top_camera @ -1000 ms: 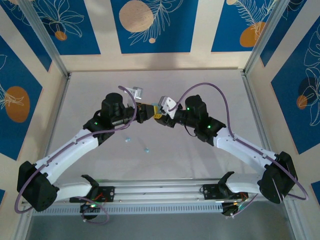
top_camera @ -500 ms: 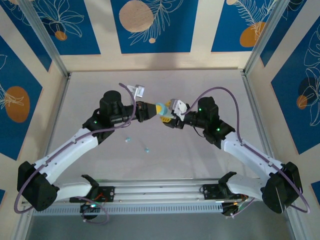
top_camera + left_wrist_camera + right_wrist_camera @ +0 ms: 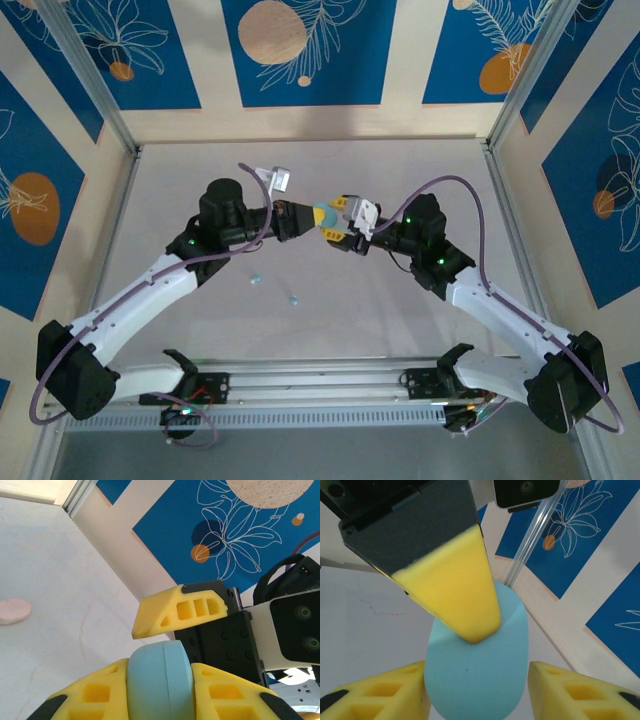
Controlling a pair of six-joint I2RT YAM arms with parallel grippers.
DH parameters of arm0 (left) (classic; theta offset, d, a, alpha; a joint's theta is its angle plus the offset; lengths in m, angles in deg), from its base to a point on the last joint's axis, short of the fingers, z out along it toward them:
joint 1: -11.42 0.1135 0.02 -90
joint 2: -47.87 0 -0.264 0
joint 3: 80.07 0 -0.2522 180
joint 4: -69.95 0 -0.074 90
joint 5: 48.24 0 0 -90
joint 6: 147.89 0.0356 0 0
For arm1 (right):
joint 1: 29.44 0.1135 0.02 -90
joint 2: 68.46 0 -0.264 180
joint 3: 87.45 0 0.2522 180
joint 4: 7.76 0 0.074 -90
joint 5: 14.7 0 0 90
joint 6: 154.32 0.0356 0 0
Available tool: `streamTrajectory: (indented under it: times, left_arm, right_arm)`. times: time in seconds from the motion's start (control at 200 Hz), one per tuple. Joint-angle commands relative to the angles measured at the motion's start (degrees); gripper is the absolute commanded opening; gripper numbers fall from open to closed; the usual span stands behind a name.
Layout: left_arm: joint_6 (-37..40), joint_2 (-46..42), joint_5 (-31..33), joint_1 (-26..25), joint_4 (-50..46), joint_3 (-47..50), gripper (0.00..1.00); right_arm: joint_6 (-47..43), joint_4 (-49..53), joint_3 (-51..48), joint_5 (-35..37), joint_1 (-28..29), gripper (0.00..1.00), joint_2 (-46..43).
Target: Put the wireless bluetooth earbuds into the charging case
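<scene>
Earbuds point(image 3: 256, 279), two pale pellets, lie on the counter point(image 3: 420, 170) in the top view, well apart from the grippers. The left gripper point(image 3: 306, 218) clamps a pale blue case point(image 3: 324, 215) in mid-air, and the right gripper point(image 3: 340, 224) meets it. I judge the step to be opening the case, which needs a steady counter-hold. Left wrist: the case sits pinched between its fingers, with a pink case point(image 3: 14, 611) far off. Right wrist: the jaws flank the case and I cannot tell if they press it; the walls stand clear

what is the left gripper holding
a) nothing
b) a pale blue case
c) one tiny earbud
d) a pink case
b: the left gripper has its yellow fingers pressed on both sides of the pale blue case.
</scene>
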Motion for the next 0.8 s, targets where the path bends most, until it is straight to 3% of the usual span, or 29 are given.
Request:
streamTrajectory:
  times: [0.0,0.315,0.48,0.58,0.735,0.795]
  left_arm:
    - [-1.02,0.4,-0.21,-0.18,1.85,-1.13,0.17]
    - [-0.5,0.18,0.17,-0.15,2.29,-0.4,0.2]
    - [3.4,-2.19,0.52,-0.15,6.09,1.99,0.53]
    - [11.38,-5.48,1.38,-0.17,10.85,5.93,0.61]
    - [33.93,-12.28,0.86,-0.18,11.86,12.69,0.66]
    - [39.1,-14.6,2.09,-0.14,11.95,15.0,0.68]
  right_arm:
    - [-0.36,-2.27,-0.05,0.73,0.54,0.49,-0.12]
    - [0.22,-2.06,-0.21,1.74,0.83,0.4,-0.08]
    - [2.06,2.21,1.44,-3.88,-0.33,0.37,-0.01]
    - [4.61,8.41,4.5,-14.0,-2.1,0.37,1.59]
    - [7.16,13.97,8.01,-25.47,-3.21,0.38,4.33]
    - [6.52,17.15,9.81,-28.34,-3.22,0.38,5.05]
